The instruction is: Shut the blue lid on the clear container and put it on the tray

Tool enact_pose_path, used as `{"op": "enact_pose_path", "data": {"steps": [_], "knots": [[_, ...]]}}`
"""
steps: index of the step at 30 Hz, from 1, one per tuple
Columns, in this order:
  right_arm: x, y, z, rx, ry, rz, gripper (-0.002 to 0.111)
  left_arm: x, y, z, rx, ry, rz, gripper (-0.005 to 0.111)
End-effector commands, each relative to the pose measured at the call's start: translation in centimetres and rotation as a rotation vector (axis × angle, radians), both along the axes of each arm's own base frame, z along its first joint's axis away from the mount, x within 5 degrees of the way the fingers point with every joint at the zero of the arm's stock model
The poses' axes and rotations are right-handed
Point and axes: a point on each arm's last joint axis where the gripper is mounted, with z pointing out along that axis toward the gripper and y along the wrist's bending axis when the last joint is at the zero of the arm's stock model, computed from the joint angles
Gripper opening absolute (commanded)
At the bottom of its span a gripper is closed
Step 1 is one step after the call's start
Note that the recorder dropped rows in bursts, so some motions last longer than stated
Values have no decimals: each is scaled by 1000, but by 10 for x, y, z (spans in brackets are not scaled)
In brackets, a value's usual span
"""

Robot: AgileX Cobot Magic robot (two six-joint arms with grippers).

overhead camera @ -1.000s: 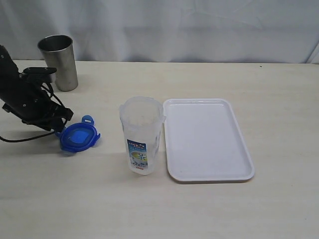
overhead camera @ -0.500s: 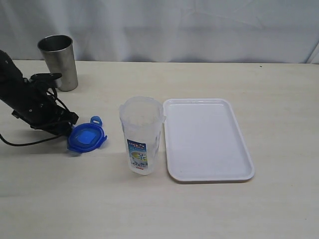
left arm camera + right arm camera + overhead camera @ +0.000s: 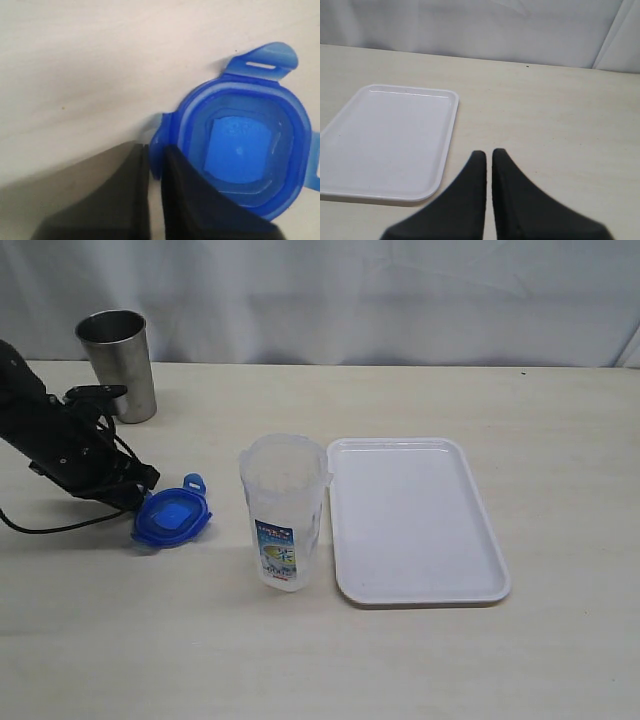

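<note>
We're pinching the blue lid (image 3: pixel 242 150) by one side flap w/ the left gripper (image 3: pixel 154 148), jaws narrow on it. The lid's sitting low on the tabletop (image 3: pixel 450 660), left of the clear container (image 3: pixel 285 510), which is standing just beside the tray (image 3: pixel 415 520). We're judging the grip thin: the lid could be twisting or slipping out on the lift, or tipping the container while seating. The right gripper (image 3: pixel 487 152) is hanging closed & empty.

Mostly plastic, one metal cup, on a matt pale top

The blue lid (image 3: pixel 172 516) is glossy, see-through plastic. At its three o'clock the clear container (image 3: pixel 284 510) is smooth transparent plastic, and beyond that the tray (image 3: pixel 415 520) is smooth white plastic. The steel cup (image 3: pixel 117 365) is dull brushed metal. The table (image 3: pixel 320 660) is matt and faintly grained.
</note>
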Motion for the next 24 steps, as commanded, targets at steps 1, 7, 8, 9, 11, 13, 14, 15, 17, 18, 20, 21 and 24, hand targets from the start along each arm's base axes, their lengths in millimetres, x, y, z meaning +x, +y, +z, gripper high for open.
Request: {"op": "enact_pose_path", "data": {"steps": [1,7,8,9,11,13,14,15,17,18,20,21,24], "knots": [[0,0,-1,3,-1,-3,4,2,1,1,2,-10,-21,5],[0,0,-1,3,-1,-3,4,2,1,10,7,-39,-42,0],[0,0,-1,3,-1,-3,4,2,1,13,7,-48,-44,0],[0,0,-1,3,-1,-3,4,2,1,17,7,-58,-43,0],[0,0,-1,3,-1,-3,4,2,1,25,7,-83,-50,0],[0,0,-1,3,-1,-3,4,1,1,33,9,-108,-69,0],[0,0,-1,3,-1,-3,4,1,1,38,8,-121,-77,0],[0,0,-1,3,-1,-3,4,0,-1,42,8,-130,-81,0],[0,0,-1,3,-1,-3,4,0,-1,52,12,-166,-93,0],[0,0,-1,3,-1,-3,4,0,-2,57,8,-185,-99,0],[0,0,-1,3,-1,-3,4,-2,-5,68,16,-229,-135,0],[0,0,-1,3,-1,-3,4,-2,-7,74,22,-255,-155,0],[0,0,-1,3,-1,-3,4,-5,-16,90,39,-335,-216,0]]}}
